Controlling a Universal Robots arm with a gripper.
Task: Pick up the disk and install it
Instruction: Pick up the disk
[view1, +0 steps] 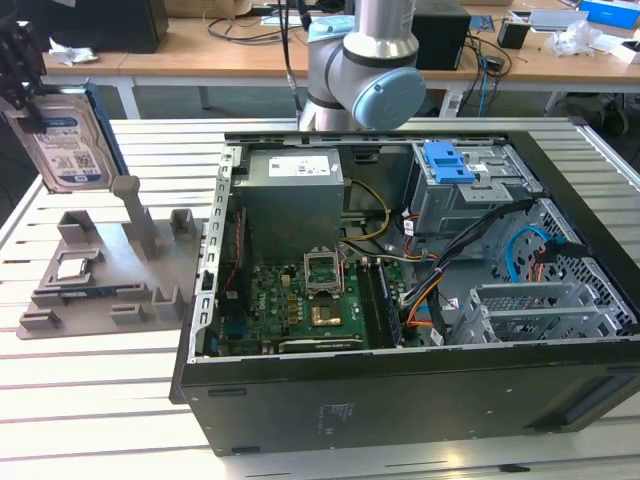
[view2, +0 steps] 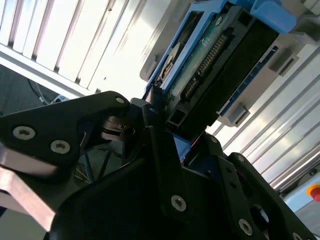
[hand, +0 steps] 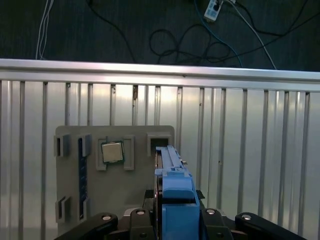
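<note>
Fingers (view2: 161, 160) clamp the disk (view1: 68, 140), held upright; grey holder tray (view1: 100, 290) lies below them on the bench (view1: 100, 400).

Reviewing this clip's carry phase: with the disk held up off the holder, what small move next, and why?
Probably translate toward the open case on the exterior view's right, at this height: the tool clamps the disk clear above the grey holder.

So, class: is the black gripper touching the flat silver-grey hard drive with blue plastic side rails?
Touching. In the second wrist view the black gripper is clamped on the end of the silver-grey hard drive, with no gap between them.
</note>
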